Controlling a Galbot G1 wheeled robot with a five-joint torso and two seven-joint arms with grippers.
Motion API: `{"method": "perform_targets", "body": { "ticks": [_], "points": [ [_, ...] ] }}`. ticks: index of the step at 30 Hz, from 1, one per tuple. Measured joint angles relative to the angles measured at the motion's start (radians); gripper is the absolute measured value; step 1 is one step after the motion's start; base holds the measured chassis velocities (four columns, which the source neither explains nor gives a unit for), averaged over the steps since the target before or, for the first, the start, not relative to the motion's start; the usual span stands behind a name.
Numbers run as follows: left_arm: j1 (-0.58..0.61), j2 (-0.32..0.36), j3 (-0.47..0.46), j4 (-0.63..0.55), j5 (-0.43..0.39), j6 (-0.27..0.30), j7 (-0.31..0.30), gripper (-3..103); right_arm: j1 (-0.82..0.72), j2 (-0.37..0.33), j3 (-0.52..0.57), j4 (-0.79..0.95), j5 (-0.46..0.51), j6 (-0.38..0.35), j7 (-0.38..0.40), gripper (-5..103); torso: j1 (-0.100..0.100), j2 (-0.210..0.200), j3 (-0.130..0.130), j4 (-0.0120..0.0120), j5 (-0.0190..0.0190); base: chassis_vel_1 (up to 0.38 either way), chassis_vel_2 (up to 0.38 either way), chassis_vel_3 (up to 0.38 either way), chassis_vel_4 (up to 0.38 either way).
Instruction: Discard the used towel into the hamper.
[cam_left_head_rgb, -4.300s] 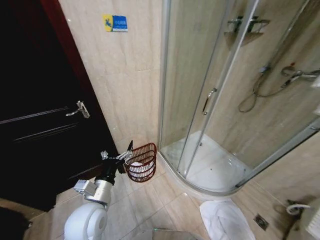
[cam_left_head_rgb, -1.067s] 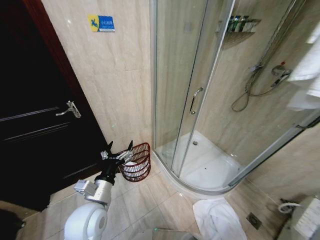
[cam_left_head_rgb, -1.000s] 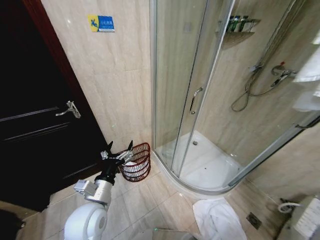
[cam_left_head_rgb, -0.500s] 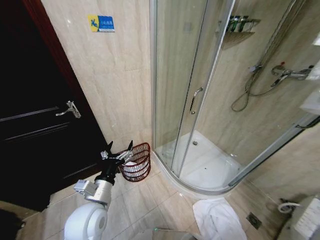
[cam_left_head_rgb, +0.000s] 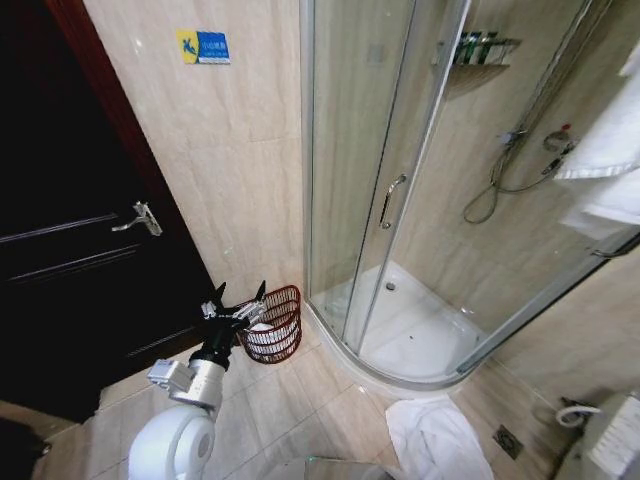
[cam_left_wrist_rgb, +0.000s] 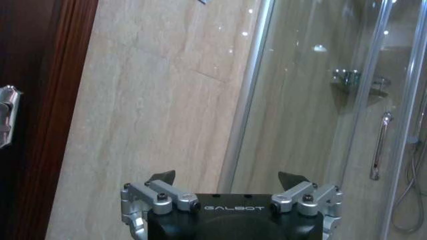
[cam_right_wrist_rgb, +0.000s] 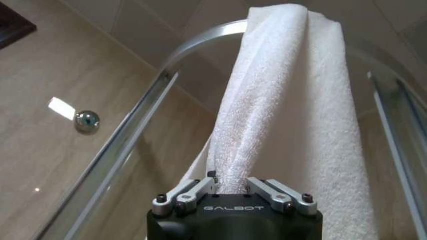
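Right now I have the right gripper (cam_right_wrist_rgb: 230, 192) clenched on the white terry towel (cam_right_wrist_rgb: 280, 110) draped over the shower enclosure's rail, left gripper (cam_left_head_rgb: 238, 300) released beside the dark red-brown wire hamper (cam_left_head_rgb: 275, 330), so next I must lift the towel free and carry it down there.

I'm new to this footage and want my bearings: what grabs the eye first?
The white towel draped over the shower enclosure's curved top rail, pinched by the right tool. Low down, the red-brown hamper sits by the wall beside the glass shower door, with the open left tool beside it.
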Motion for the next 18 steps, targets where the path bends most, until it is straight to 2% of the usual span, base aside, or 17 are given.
{"method": "perform_targets", "body": {
  "ticks": [6, 9, 10, 13, 14, 17, 18],
  "points": [
    [0.000, 0.000, 0.000, 0.000, 0.000, 0.000, 0.000, 100, -0.143, 0.072, 0.083, 0.056, -0.041, 0.017, 0.010, 8, 0.000, 0.000, 0.000, 0.0000, -0.0002, 0.000, 0.000, 0.000, 0.000],
    [0.000, 0.000, 0.000, 0.000, 0.000, 0.000, 0.000, 100, -0.286, 0.148, 0.146, 0.091, -0.088, 0.048, 0.006, 8, 0.000, 0.000, 0.000, 0.0000, 0.0006, 0.000, 0.000, 0.000, 0.000],
    [0.000, 0.000, 0.000, 0.000, 0.000, 0.000, 0.000, 100, -0.286, 0.148, 0.146, 0.091, -0.088, 0.048, 0.006, 8, 0.000, 0.000, 0.000, 0.0000, 0.0006, 0.000, 0.000, 0.000, 0.000],
    [0.000, 0.000, 0.000, 0.000, 0.000, 0.000, 0.000, 100, -0.381, 0.224, 0.178, 0.119, -0.147, 0.075, -0.005, 8, 0.000, 0.000, 0.000, 0.0000, 0.0002, 0.000, 0.000, 0.000, 0.000],
    [0.000, 0.000, 0.000, 0.000, 0.000, 0.000, 0.000, 100, -0.381, 0.224, 0.178, 0.119, -0.147, 0.075, -0.005, 8, 0.000, 0.000, 0.000, 0.0000, 0.0002, 0.000, 0.000, 0.000, 0.000],
    [0.000, 0.000, 0.000, 0.000, 0.000, 0.000, 0.000, 100, -0.448, 0.295, 0.186, 0.153, -0.195, 0.093, -0.019, 8, 0.000, 0.000, 0.000, -0.0001, 0.0002, 0.000, 0.000, 0.000, 0.000],
    [0.000, 0.000, 0.000, 0.000, 0.000, 0.000, 0.000, 100, -0.448, 0.295, 0.186, 0.153, -0.195, 0.093, -0.019, 8, 0.000, 0.000, 0.000, -0.0001, 0.0002, 0.000, 0.000, 0.000, 0.000]
  ]
}}
